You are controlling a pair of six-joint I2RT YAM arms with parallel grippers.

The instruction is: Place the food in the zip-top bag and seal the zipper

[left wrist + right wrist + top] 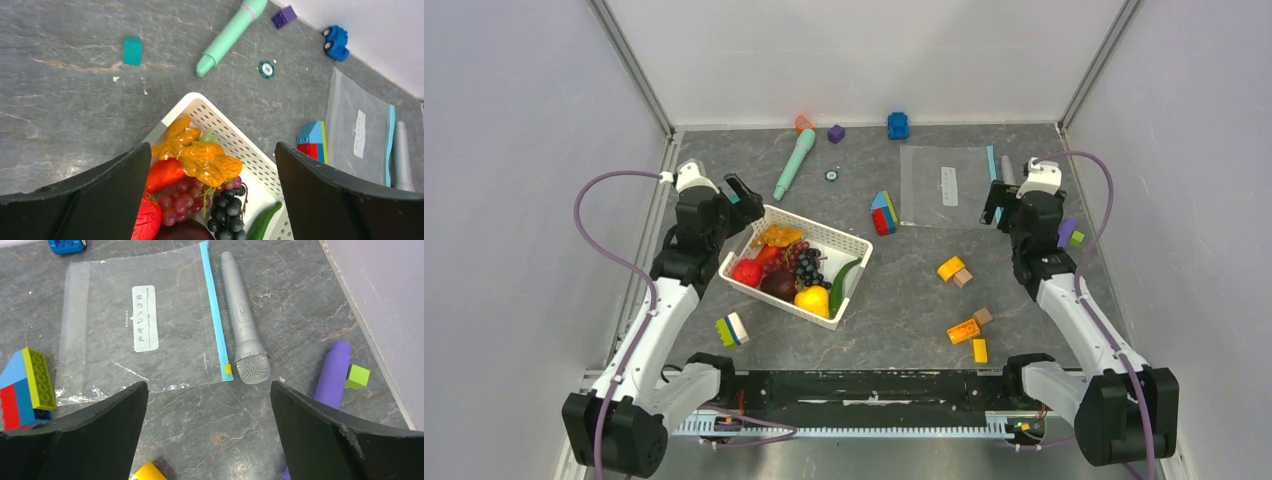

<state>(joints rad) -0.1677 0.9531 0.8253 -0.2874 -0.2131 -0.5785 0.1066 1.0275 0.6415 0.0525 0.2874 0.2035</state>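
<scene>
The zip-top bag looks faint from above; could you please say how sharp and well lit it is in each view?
Top external: the zip-top bag is a pale, low-contrast sheet, evenly lit, without glare. Right wrist: sharp, label icons visible, creases catching small highlights, zipper crisp. Left wrist: small near the right edge, somewhat softer.

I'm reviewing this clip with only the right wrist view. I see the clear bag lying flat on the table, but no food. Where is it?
Observer: The food is piled in a white mesh basket, left of the zip-top bag in the top view.
Operator: Is the left arm holding any of it?
Observer: No. The left gripper hangs open above the basket's far corner, with nothing between its fingers.
Operator: Anything else near the basket?
Observer: A teal toy microphone lies just beyond it.
</scene>
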